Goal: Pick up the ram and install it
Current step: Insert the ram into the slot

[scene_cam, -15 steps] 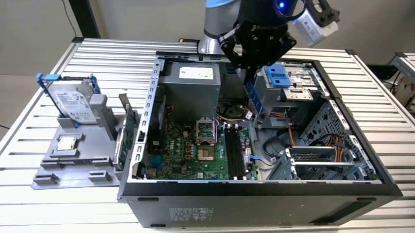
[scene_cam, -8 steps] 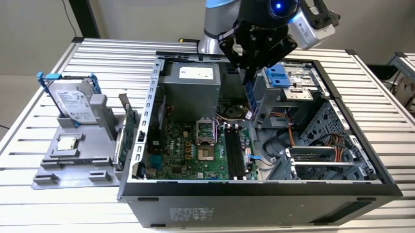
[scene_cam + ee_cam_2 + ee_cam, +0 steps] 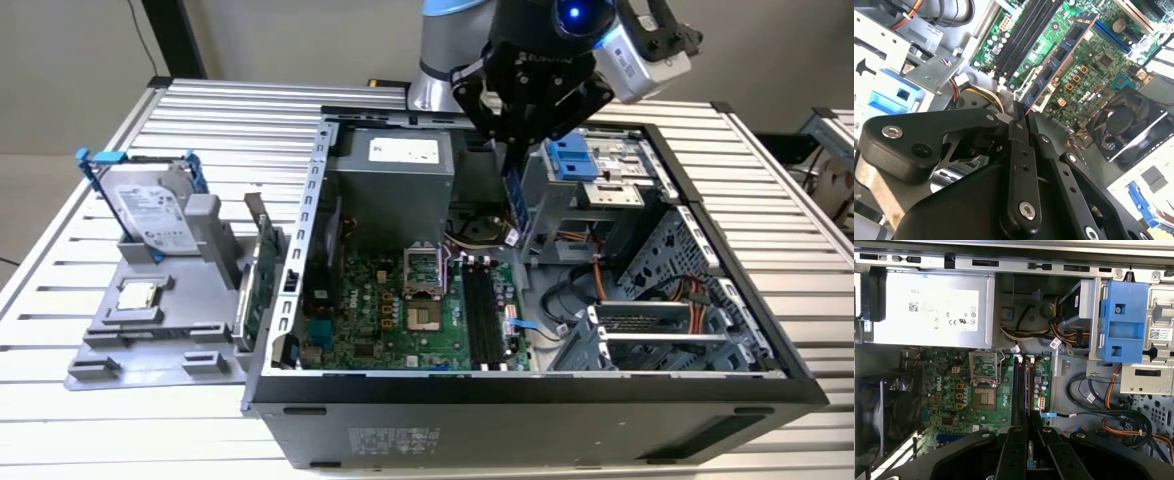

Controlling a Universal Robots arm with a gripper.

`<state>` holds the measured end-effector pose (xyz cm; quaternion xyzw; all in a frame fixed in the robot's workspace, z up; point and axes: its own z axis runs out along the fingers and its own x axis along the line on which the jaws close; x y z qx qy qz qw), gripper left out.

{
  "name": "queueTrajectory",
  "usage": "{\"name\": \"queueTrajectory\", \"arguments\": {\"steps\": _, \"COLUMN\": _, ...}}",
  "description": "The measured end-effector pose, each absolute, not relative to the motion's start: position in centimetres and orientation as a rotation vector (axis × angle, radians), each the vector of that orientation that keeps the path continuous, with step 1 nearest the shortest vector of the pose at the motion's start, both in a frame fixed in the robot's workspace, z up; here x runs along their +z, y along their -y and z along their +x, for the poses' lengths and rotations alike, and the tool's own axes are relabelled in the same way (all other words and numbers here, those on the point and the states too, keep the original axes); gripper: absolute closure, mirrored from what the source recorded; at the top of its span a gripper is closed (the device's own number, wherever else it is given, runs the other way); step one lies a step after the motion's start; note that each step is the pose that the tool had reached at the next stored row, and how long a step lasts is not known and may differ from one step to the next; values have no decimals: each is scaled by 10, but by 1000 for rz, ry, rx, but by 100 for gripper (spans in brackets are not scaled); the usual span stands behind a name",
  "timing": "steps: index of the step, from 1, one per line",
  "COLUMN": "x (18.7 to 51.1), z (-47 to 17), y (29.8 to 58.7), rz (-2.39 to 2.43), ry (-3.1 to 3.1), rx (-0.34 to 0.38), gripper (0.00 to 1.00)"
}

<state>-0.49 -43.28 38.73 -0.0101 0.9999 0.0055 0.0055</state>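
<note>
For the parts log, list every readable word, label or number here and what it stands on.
Power supply label: fine print, not reliably readable.
Hard drive label: too small to read.
Drive bay sticker: too small to read.
Case sticker: too small to read.
Ram held in the gripper: no readable print.

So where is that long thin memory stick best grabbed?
Probably at one short end, pinching its flat faces from both sides, as the end effector does now: the ram is long and thin, leaving its length free for the black slots.
</note>
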Motion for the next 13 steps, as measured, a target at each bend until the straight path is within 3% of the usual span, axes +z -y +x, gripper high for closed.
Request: {"name": "queueTrajectory", "arguments": {"steps": 13, "x": 384, "z": 9, "y": 436, "rz": -31, "ry": -3130, "rx": 17, "gripper": 100}}
